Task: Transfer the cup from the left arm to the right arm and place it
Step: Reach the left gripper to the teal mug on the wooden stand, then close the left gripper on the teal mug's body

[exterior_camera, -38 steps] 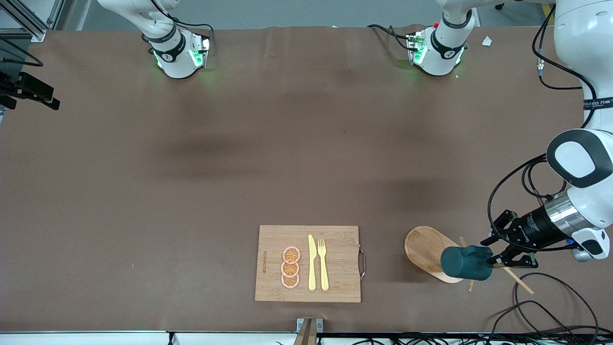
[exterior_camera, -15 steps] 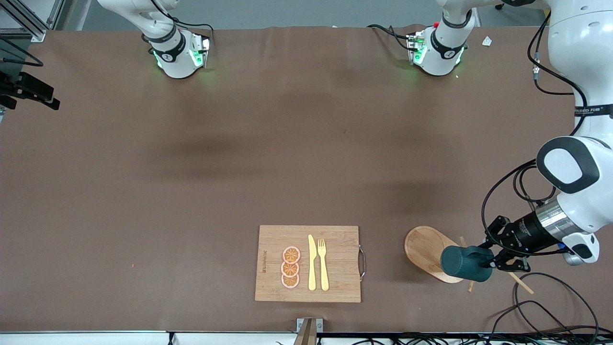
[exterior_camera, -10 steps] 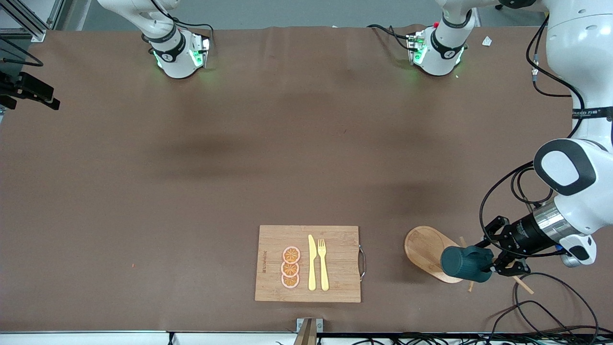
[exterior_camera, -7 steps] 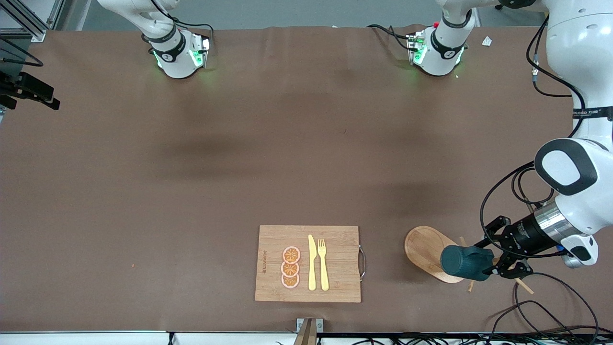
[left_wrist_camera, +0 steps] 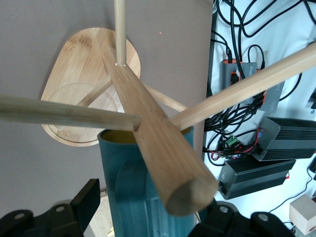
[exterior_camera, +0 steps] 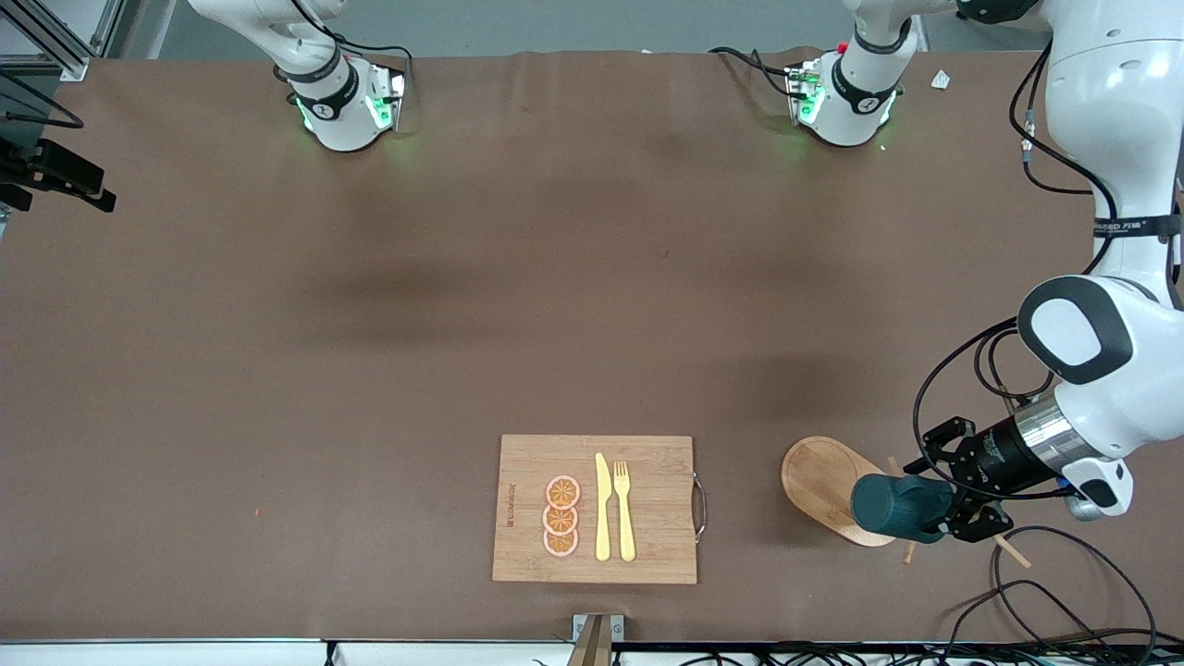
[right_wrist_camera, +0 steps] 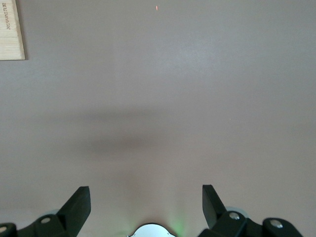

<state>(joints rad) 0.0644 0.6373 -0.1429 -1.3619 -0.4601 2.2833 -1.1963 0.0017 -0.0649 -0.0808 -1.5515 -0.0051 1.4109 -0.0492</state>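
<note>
Teal cup (exterior_camera: 899, 509) hangs on a wooden rack (left_wrist_camera: 148, 133) over the oval base (exterior_camera: 819, 476), lengthwise between the left gripper's (exterior_camera: 953, 504) spread fingers, untouched; right gripper (right_wrist_camera: 145, 207) open, waiting well apart.

A cutting board (exterior_camera: 647, 509) carries orange slices (exterior_camera: 561, 516), a knife (exterior_camera: 602, 509) and a fork (exterior_camera: 624, 509).
</note>
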